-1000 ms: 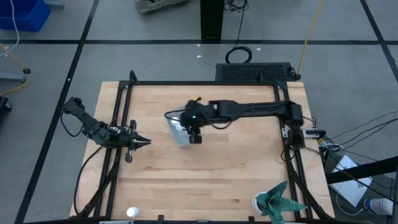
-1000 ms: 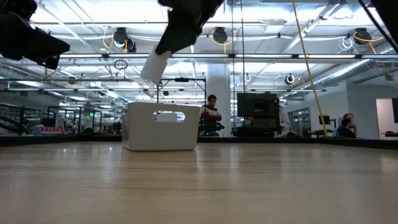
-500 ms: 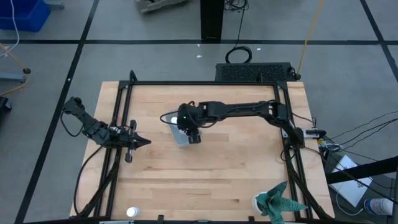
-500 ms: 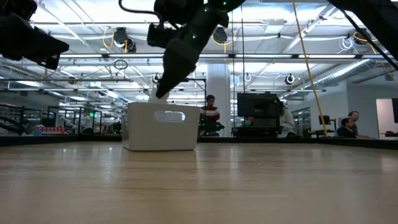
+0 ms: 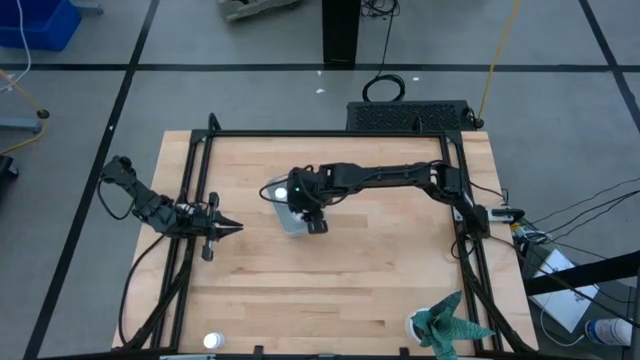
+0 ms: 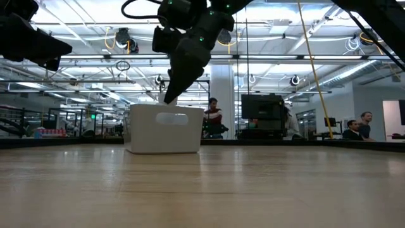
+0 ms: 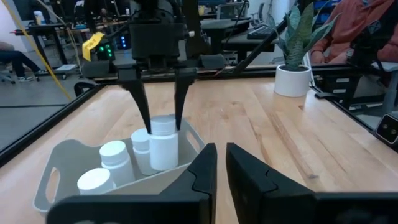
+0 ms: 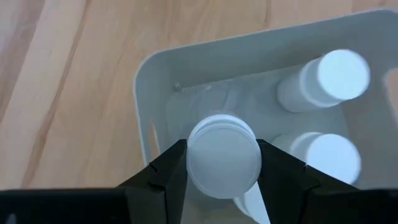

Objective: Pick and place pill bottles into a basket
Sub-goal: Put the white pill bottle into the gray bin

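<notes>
The pale basket (image 5: 288,226) stands on the table's middle; it also shows in the low view (image 6: 164,130). My right gripper (image 5: 302,206) reaches down into it, shut on a white pill bottle (image 8: 224,155) that stands upright inside. Three other bottles stand in the basket, such as one in the left wrist view (image 7: 113,155) and one in the right wrist view (image 8: 333,74). One more bottle (image 5: 212,342) stands at the table's near left edge. My left gripper (image 5: 232,228) waits left of the basket, shut and empty. My right gripper pinches the bottle's round cap (image 7: 163,125) between its two fingers (image 7: 142,106), one on each side. The fingers come from above, pointing down into the basket. The bottle stands upright among the other bottles; whether its base rests on the basket floor is hidden.
A teal-and-white plant in a white pot (image 5: 445,325) stands at the table's near right corner. A black frame (image 5: 320,134) runs around the table top. People sit in the room beyond the table (image 6: 215,117). Bare wood lies near and right of the basket.
My right gripper has gone almost straight down, carrying the bottle from a tilted hang above the basket to upright inside it, behind the basket's wall in the low view. My left gripper has kept still.
</notes>
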